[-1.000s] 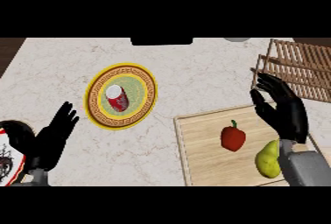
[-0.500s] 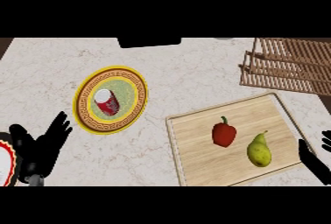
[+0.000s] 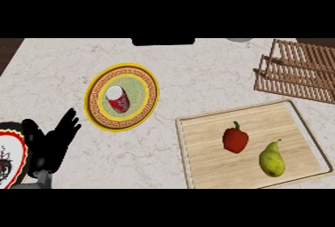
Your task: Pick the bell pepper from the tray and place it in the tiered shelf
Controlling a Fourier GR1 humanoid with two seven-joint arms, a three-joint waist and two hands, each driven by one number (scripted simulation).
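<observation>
Nothing of the task is done yet: the red bell pepper (image 3: 235,139) lies untouched on the wooden tray (image 3: 203,164), just beside a pear (image 3: 271,160). The tiered shelf (image 3: 297,71) stands well apart at upper right. The left hand (image 3: 53,142) rests with fingers spread and holding nothing near the lower left edge of the table (image 3: 196,75); the right hand is out of sight.

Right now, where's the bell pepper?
In the head view the bell pepper lies on the tray at lower right, just left of the pear, below the shelf.
</observation>
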